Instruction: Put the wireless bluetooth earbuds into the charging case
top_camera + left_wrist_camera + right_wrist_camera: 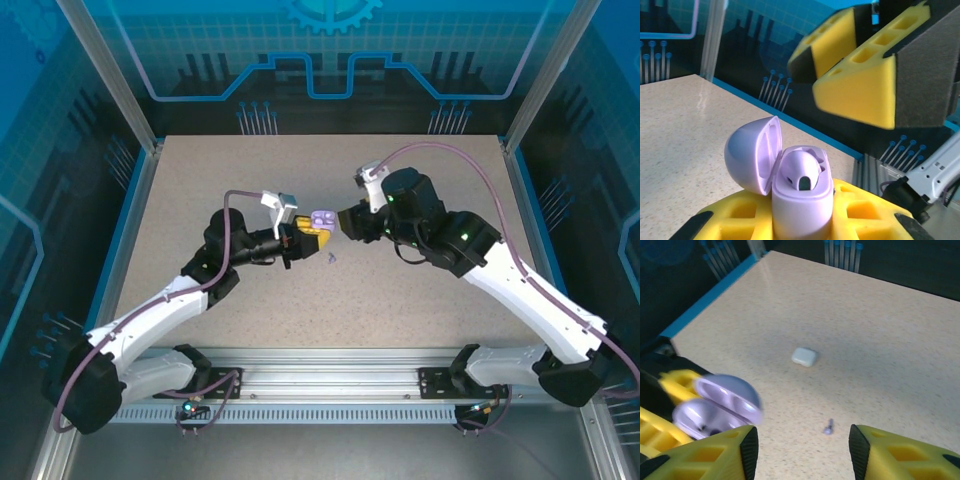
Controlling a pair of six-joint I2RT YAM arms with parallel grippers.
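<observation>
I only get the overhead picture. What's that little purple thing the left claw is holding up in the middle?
Observer: An open charging case; the left wrist camera shows one earbud sitting inside it.
Operator: Is the other claw carrying something?
Observer: No. Its own camera shows the right gripper open and empty.
Operator: Anything loose nearby?
Observer: A small whitish piece lies on the table, past the tiny lavender bit.

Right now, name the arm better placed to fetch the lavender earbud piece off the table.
Right. The right fingers are open and empty, with the lavender earbud piece on the table just ahead; the left fingers are shut on the open charging case.
</observation>
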